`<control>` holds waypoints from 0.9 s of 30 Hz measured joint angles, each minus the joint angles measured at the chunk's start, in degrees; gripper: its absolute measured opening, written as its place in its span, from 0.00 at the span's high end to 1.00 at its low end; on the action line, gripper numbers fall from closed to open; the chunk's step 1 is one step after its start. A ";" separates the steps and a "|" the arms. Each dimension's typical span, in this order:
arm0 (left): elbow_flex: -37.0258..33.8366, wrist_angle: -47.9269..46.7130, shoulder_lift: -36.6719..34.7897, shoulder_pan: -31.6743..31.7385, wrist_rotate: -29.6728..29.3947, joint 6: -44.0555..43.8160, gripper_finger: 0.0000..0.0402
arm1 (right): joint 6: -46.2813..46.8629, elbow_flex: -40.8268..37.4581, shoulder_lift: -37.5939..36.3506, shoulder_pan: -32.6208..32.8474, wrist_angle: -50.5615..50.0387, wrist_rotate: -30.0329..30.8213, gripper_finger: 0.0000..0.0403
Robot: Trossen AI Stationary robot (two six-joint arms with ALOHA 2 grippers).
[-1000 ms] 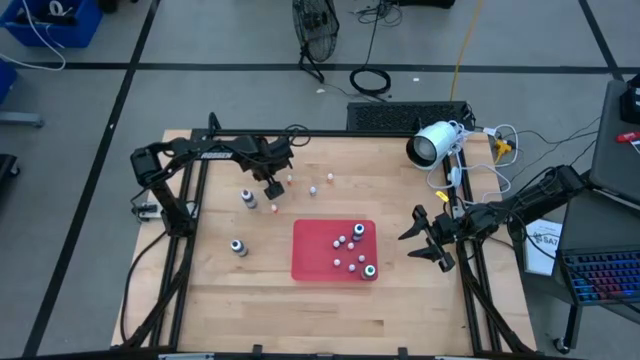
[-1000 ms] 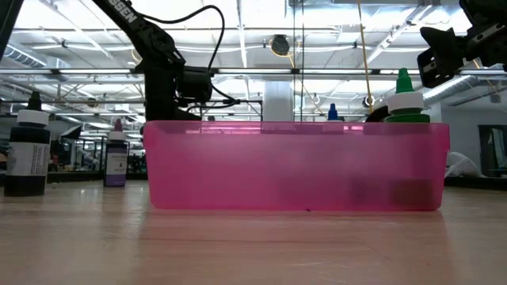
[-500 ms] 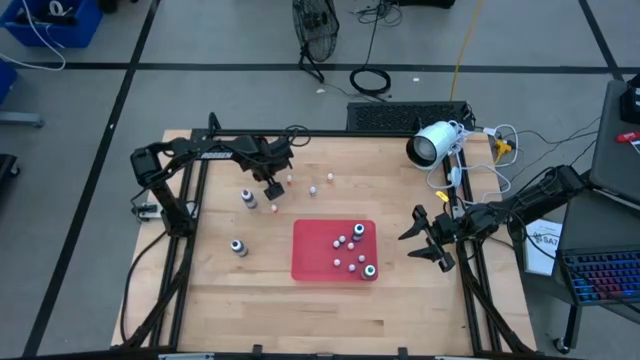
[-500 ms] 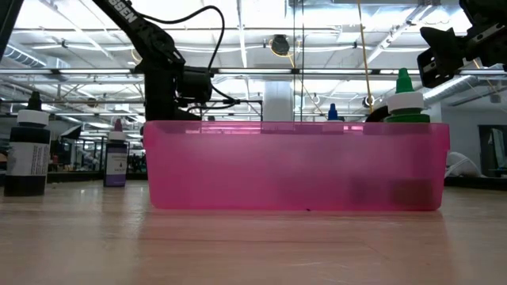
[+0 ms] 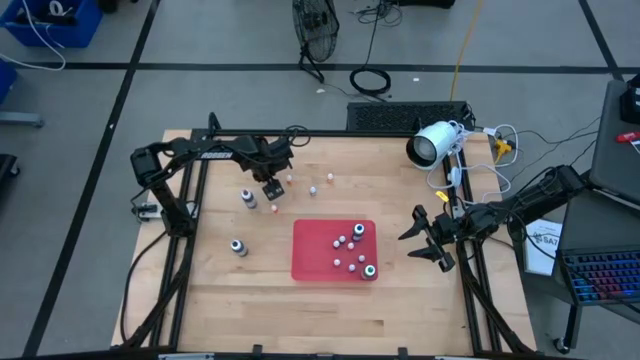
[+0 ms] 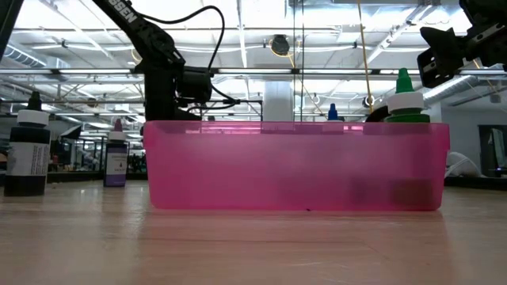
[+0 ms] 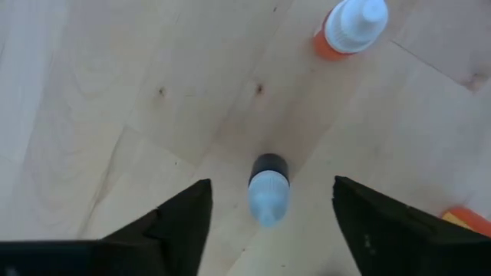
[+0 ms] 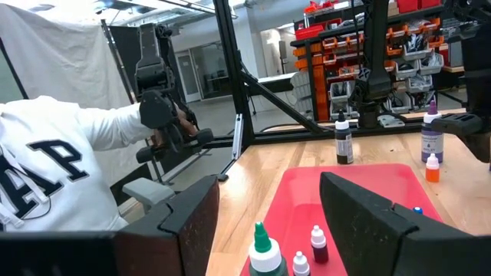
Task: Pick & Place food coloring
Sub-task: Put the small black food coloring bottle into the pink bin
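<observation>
Hovering item: left gripper point(image 7: 268, 218), fingers spread wide and empty, poised above the table point(image 5: 400, 195) with a small blue-tipped bottle point(image 7: 268, 192) standing between the two fingers, seen from its top.

Adjacent items: orange-based bottle point(image 7: 349, 27), near the target on the far side; a second orange fragment point(image 7: 464, 218) close by one finger, too cropped to identify.

Receiving item: red tray point(image 5: 310, 255), mid-table, well apart from the left gripper; already holds several whitish bottles point(image 5: 352, 240) and one green-capped bottle point(image 5: 370, 270) at its near right corner.

Loose stock on the table: two grey bottles point(image 5: 248, 199) to the left of the tray, and a few small bottles point(image 5: 312, 190) beyond the tray, among them the one under the left gripper.

Idle item: right gripper point(image 5: 425, 240), fingers apart and empty, held beside the tray's right edge. A person in a white sweatshirt point(image 8: 54, 184) is at the near side of the table.

Status, by judgement: approach to a pick, closure not yet made.

Hazards, by judgement: the bottle is narrow and top-light, so an off-centre descent could tip it; a closing finger could clip the orange neighbour; a shallow pinch on the tapered tip could slip during the carry.
</observation>
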 joint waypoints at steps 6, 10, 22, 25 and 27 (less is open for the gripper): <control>-0.02 0.00 0.00 0.02 -0.05 -0.52 0.47 | 0.00 -0.01 0.00 -0.01 0.02 0.00 0.47; -0.02 0.04 0.00 0.07 -0.08 -0.90 0.51 | 0.00 0.01 0.00 -0.01 0.02 0.00 0.46; -0.02 0.37 -0.02 0.75 -0.12 -0.99 0.51 | 0.00 0.01 0.00 0.01 0.01 0.00 0.46; -0.02 0.33 -0.02 1.28 -0.12 -1.05 0.52 | 0.00 -0.01 0.00 0.01 0.00 -0.02 0.47; -0.02 0.33 -0.02 1.63 -0.12 -0.92 0.54 | 0.00 -0.01 0.00 -0.01 0.01 0.00 0.47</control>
